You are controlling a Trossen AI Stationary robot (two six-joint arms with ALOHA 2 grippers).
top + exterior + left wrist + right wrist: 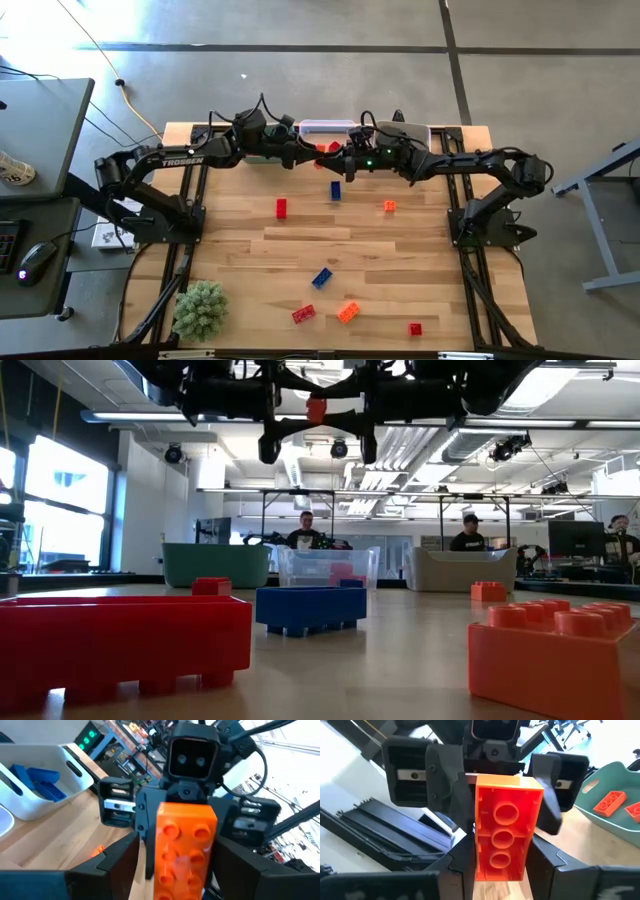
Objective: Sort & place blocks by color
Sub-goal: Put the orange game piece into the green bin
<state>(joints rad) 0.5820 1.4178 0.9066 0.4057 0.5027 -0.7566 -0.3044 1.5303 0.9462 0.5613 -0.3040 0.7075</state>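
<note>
An orange brick [333,148] hangs high over the table's far middle, between my two grippers, which face each other level. My right gripper [500,870] comes from the table's right and is shut on the brick [503,825], whose hollow underside faces it. My left gripper [175,865] comes from the left. It is open, with a finger on either side of the brick's studded face [185,845] and touching nothing. The low view shows the brick [316,408] near its top edge. Several loose red, blue and orange bricks lie flat on the table, among them a blue one [336,189]. My right gripper pinches the orange brick between its two fingers [460,870], one on each long side [482,865]. The fingers come in level from the table's right. The brick is lifted clear of the table, with its studs turned toward my left gripper.
Along the far edge stand a teal bin [615,800] holding orange bricks, a clear bin [328,567] and a white bin [35,780] holding blue bricks. A green spiky ball [200,308] sits at the near left corner. Bare wood lies between the scattered bricks.
</note>
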